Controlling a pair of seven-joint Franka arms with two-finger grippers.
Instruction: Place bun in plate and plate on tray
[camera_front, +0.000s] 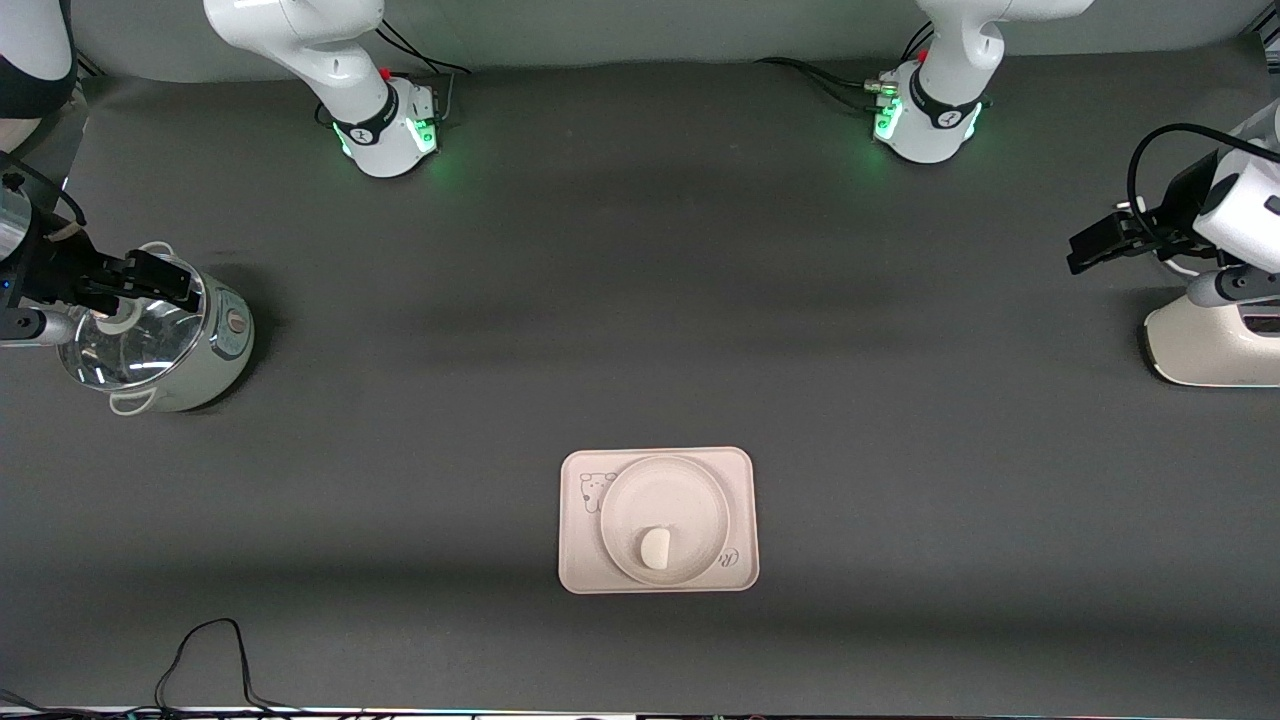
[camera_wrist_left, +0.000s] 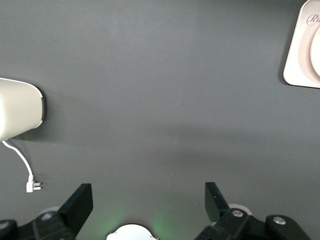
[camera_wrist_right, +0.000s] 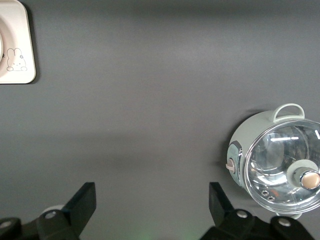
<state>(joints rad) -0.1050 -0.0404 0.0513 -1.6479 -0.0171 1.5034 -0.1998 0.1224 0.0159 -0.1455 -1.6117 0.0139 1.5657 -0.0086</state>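
Bun (camera_front: 655, 548): small, smooth, off-white rounded lump, lying in the plate (camera_front: 620, 500), toward the rim nearer the front camera. Plate: round, plain cream-beige, shallow with a raised rim, sitting on the tray (camera_front: 740, 520) and narrower than it. Tray: cream-beige rectangle with rounded corners, a little cartoon animal printed at one corner and script lettering at another; resting flat on the desk (camera_front: 640, 300), nearer the front camera than both arm bases, roughly midway between the two ends.

Desk covered in a dark grey matte mat, with soft shadow bands across it. Toward the right arm's end, a pale green pot (camera_front: 195, 345) with a glass lid and loop handles. Toward the left arm's end, a cream-white appliance (camera_front: 1205, 345) with a white cable. A black cable (camera_front: 205, 650) looped near the desk edge closest to the front camera.

Right end effector (camera_wrist_right: 150, 205) over the pot, fingers spread wide apart, gripping nothing. Left end effector (camera_wrist_left: 149, 202) over the desk beside the cream-white appliance, fingers likewise wide apart and empty. Both arms waiting, well apart from the tray.
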